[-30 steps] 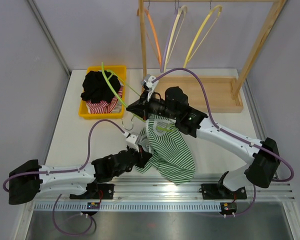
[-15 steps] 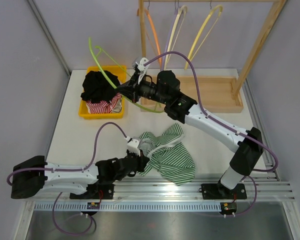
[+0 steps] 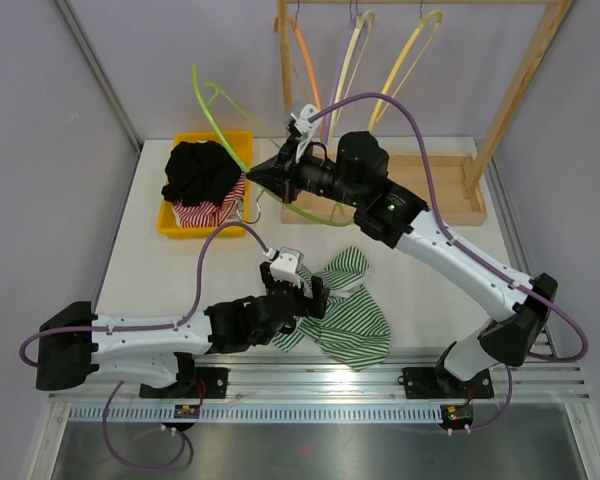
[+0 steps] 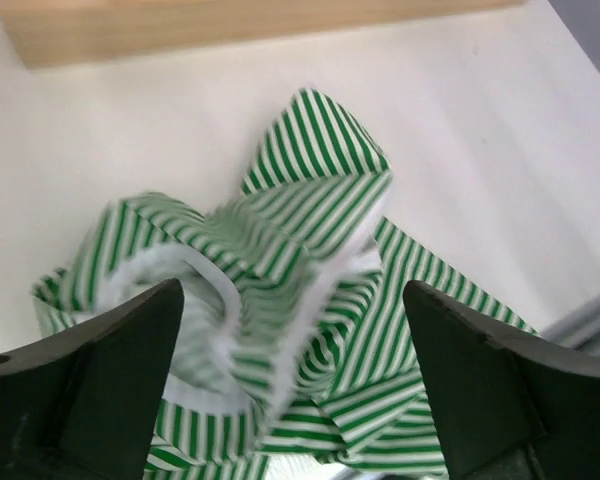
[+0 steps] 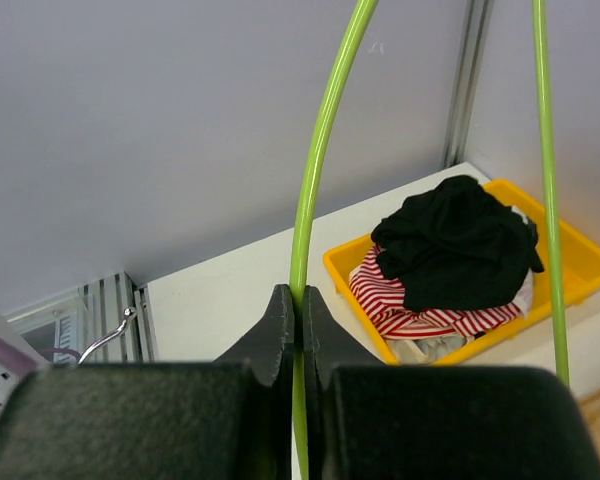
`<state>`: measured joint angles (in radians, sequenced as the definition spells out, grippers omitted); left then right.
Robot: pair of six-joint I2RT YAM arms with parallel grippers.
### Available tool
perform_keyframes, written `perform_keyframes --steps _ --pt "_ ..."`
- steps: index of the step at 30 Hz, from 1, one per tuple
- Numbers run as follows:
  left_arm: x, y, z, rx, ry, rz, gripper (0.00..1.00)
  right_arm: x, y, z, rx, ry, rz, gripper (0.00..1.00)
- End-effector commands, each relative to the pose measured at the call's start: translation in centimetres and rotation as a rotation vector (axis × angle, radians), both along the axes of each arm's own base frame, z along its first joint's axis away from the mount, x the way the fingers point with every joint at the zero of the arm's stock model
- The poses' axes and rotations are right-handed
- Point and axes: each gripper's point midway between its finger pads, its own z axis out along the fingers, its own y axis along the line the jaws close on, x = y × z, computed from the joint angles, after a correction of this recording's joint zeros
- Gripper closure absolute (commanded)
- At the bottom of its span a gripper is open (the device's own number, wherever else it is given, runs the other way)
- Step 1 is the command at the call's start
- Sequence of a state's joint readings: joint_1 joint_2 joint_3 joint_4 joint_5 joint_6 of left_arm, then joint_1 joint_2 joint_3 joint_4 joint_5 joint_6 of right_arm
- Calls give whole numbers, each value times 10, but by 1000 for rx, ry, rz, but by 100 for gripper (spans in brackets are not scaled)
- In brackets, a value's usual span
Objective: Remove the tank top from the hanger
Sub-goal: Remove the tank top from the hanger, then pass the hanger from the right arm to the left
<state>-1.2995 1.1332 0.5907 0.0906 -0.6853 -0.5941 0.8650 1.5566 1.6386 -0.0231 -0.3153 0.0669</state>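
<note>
The tank top (image 3: 350,315) lies in a crumpled heap on the tabletop (image 3: 150,270), low in the middle of the top view and close to the near edge. There is bare room to its left and above it. The hanger (image 5: 302,250) is up in the air at the upper left of the top view, near the yellow bin (image 3: 170,232) and well apart from the tank top. The right pincer (image 3: 258,176) is pinched tight on the hanger's thin green bar. The left pincer (image 3: 301,297) sits over the tank top's left side, with its fingers wide apart and nothing in them.

Half a second ago the left pincer was pinching the tank top; now it has let go. A second ago the tank top hung on the hanger in the middle of the frame.

The left arm covers part of the tank top in the top view. In the left wrist view the cloth is blurry in the middle and cut off at the bottom edge. In the right wrist view the hanger runs out of the frame at the top.
</note>
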Motion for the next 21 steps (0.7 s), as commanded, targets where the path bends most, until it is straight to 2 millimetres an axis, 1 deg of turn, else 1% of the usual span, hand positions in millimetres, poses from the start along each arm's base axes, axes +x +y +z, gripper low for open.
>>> perform_keyframes --steps 1,3,4,5,6,7,8,9,10,11,12,13,14,15,16,17,18,19,20,21 --pt "20 24 31 20 -95 160 1 -24 -49 86 116 -122 -68 100" --pt "22 32 35 17 -105 195 1 -23 -59 89 122 -123 -111 100" --pt "23 41 32 40 -109 214 1 -26 -67 96 134 -129 -129 100" --pt "23 44 31 39 -111 218 1 -24 -73 99 144 -127 -161 100" --pt "22 48 38 10 -120 224 1 -24 -78 99 152 -123 -178 100" --pt "21 51 40 -5 -124 222 1 -29 -87 108 184 -128 -192 100" --pt "20 51 40 -36 -129 214 1 -27 -93 110 199 -121 -223 100" --pt "19 53 48 -62 -146 199 1 -26 -96 109 206 -113 -240 100" --pt "17 52 51 -79 -152 180 1 -30 -104 116 231 -116 -252 100" --pt "17 53 55 -89 -167 171 1 -28 -110 117 240 -111 -279 100" --pt "16 55 61 -106 -179 165 1 -32 -118 121 257 -109 -294 100" --pt "16 56 62 -103 -185 163 1 -34 -123 122 262 -107 -304 100" --pt "16 57 65 -96 -196 161 1 -30 -133 123 275 -97 -355 100" --pt "16 57 69 -96 -203 159 1 -31 -138 122 280 -86 -374 100" --pt "15 56 71 -90 -211 142 1 -36 -153 128 304 -79 -408 100" --pt "14 50 80 -118 -225 116 1 -38 -161 130 318 -73 -427 100" --pt "12 45 87 -107 -260 69 1 -39 -166 124 318 -59 -441 100" --pt "3 28 107 -195 -289 -29 1 -43 -180 128 350 -50 -471 100" --pt "-2 20 118 -215 -328 -91 2 -45 -186 127 357 -41 -487 100" --pt "-16 5 130 -268 -349 -206 1 -48 -193 123 363 -26 -501 100"
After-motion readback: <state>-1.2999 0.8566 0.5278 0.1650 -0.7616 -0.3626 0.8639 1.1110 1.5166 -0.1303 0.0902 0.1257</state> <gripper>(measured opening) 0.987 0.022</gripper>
